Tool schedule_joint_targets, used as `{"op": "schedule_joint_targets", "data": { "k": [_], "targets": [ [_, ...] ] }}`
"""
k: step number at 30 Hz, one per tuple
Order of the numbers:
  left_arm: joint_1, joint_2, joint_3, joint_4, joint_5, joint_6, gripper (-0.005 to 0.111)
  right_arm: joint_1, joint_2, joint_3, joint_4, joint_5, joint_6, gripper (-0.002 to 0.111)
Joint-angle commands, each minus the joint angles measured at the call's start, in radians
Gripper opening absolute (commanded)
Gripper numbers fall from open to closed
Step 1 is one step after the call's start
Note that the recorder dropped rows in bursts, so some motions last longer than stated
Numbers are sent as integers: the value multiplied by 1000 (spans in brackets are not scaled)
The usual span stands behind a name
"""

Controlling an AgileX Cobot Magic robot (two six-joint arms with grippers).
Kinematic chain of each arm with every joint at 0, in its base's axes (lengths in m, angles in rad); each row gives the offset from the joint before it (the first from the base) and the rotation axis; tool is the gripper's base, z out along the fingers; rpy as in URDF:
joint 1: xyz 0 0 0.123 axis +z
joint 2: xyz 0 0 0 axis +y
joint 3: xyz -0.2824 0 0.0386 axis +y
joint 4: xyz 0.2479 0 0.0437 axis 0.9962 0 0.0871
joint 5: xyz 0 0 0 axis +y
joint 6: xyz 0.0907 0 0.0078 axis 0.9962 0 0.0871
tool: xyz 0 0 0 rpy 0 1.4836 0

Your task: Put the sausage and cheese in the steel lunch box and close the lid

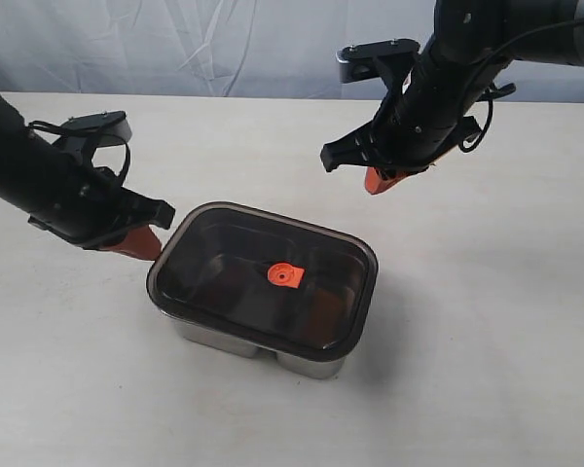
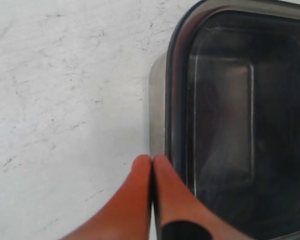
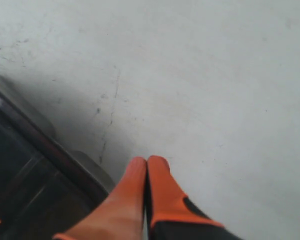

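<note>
The steel lunch box (image 1: 224,340) stands mid-table with the dark smoky lid (image 1: 224,263) lying on top, its orange valve (image 1: 284,275) in the centre. Sausage and cheese are dimly visible through the dark lid. My left gripper (image 1: 146,243) is shut with nothing in it, its orange fingertips close beside the box's left end; the left wrist view shows the tips (image 2: 152,162) by the lid's rim (image 2: 172,100). My right gripper (image 1: 375,181) is shut and empty, raised above the table behind the box's right end. The right wrist view shows its tips (image 3: 147,162) beside the box corner (image 3: 90,167).
The white table (image 1: 487,321) surrounds the box, with no other objects on it. A pale cloth backdrop (image 1: 224,44) hangs behind the far edge.
</note>
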Motion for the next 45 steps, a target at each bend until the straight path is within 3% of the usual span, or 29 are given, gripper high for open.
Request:
{"op": "schedule_joint_targets", "data": {
  "k": [1,8,13,23,45],
  "targets": [
    [-8,-10,4,5,-22,-9,0,-3,-7,-4,-8,3,0,0],
    [-8,-93,-1,20,-90,-18,0,-3,-77,-4,34,96,17,0],
    [-8,-135,-5,-54,-19,69,0,9,-77,-4,138,98,-30,0],
    [-67,-135,-5,-72,-9,96,0,126,-35,-4,134,85,-29,0],
    [-89,-12,-3,-36,-10,96,0,126,26,0,104,97,-3,0]
  ]
}}
